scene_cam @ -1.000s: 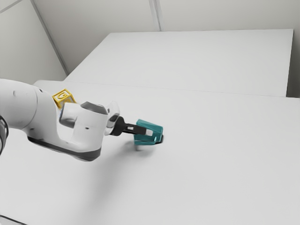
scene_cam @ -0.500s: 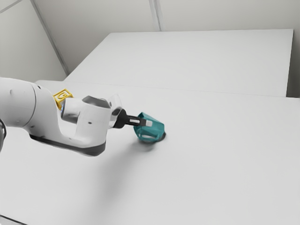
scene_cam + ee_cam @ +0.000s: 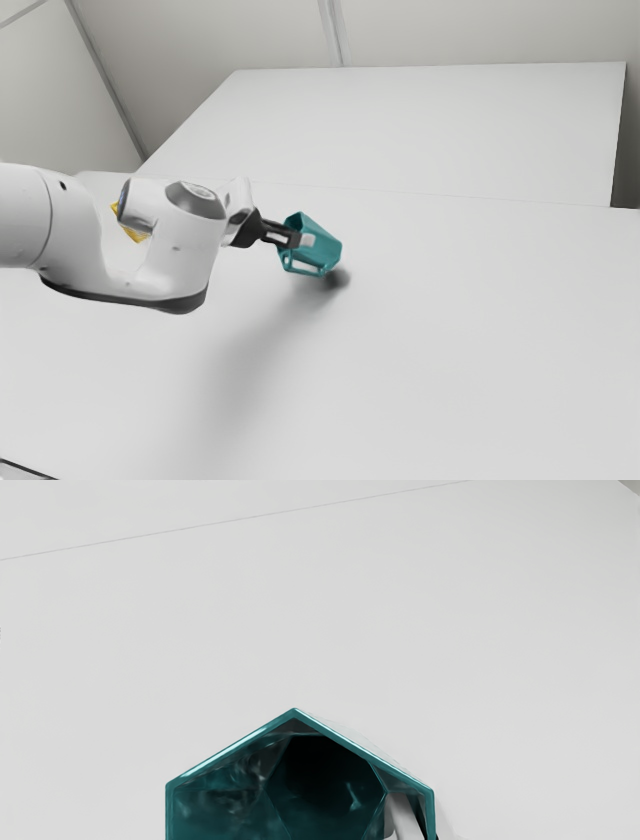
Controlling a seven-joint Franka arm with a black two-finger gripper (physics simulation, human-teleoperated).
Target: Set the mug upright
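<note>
Since the earlier frames, the teal faceted mug (image 3: 325,248) has risen with your end effector (image 3: 303,240), its mouth tipping further upward. You have it pinched by the wall, one fingertip (image 3: 402,820) inside; you can make out no other contents. It hangs tilted, seemingly just above the white surface (image 3: 450,350). Righting looks partly done; straightening, setting down and release remain. The yellow block (image 3: 132,232) sits behind your arm.

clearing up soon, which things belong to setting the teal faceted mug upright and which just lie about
Job:
teal faceted mug, held tilted
black two-finger gripper, shut on the mug
flat white table, below

Lying about:
yellow block, partly hidden
</note>
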